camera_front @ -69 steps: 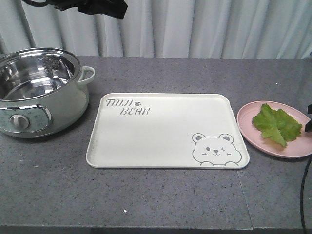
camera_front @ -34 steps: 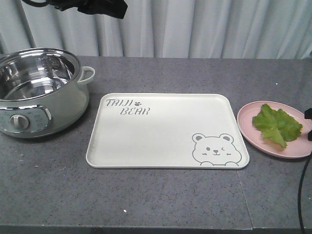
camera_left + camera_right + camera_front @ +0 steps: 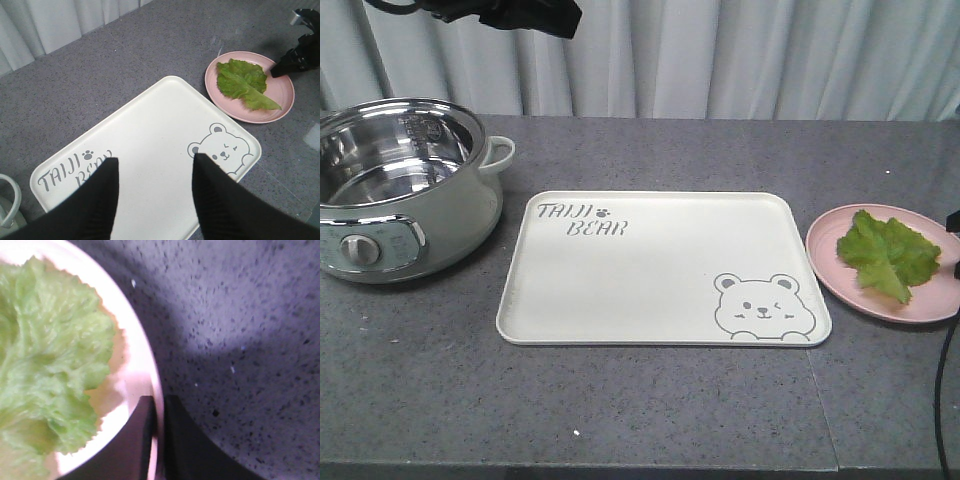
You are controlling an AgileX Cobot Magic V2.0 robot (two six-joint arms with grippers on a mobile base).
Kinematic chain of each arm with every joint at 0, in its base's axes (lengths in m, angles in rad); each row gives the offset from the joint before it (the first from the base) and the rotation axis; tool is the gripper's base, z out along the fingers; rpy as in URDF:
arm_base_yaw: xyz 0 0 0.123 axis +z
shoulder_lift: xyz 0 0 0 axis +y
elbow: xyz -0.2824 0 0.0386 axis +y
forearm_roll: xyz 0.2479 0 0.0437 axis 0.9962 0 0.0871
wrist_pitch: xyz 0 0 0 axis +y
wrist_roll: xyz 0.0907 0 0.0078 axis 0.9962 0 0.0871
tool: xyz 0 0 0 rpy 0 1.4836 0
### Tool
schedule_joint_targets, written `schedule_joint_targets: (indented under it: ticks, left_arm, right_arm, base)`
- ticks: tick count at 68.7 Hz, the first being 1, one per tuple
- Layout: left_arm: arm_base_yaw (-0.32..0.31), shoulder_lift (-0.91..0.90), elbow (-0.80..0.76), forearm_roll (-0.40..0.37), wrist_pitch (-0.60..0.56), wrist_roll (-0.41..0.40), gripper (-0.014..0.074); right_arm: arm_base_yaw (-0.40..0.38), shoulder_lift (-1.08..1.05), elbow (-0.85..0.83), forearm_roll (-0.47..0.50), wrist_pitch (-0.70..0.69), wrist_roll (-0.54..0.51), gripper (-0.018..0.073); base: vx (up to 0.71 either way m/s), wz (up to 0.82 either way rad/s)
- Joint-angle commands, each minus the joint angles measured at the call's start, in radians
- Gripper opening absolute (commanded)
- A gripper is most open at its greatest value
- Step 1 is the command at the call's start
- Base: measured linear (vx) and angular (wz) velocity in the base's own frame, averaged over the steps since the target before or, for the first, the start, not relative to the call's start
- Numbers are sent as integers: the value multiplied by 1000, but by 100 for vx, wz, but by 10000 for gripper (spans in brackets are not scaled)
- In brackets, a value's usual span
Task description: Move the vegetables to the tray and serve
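On the far left of the grey tabletop (image 3: 650,410) I see an electric pot (image 3: 410,200), pale green outside and steel inside. Beside it, in the middle, lies the cream tray (image 3: 650,290) with its lettering and winking bear. My left wrist camera shows the left gripper (image 3: 155,197): its two dark fingers stand wide apart above the tray, holding nothing. Just right of the tray, not touching it, sits the pink plate (image 3: 830,265), and the lettuce leaf (image 3: 887,252) lies flat on it. The front view catches only a dark sliver of the right gripper (image 3: 159,437) at the plate's far-right edge. My right wrist camera shows its fingers pinched closed on the plate's rim, with the leaf near but apart.
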Motion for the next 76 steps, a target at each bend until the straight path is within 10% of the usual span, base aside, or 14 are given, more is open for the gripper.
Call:
schedule_joint_targets:
  ticks: [1,28,76]
  left_arm:
    - [-3,-40,-29,-24,-24,-10,324]
    - [-3,-40,-29,-5,-24,-10,324]
    - [-3,-40,-29,29,-24,-32,324]
  right_arm:
    - [-26,-90,-27,81,-49,-7,-6]
    - [-31,-204,-27,325,-7,-137,-4]
    - [626,-72,-27,353,-249,-180,4]
  base:
    - [0,0]
    - [0,0]
    - [0,0]
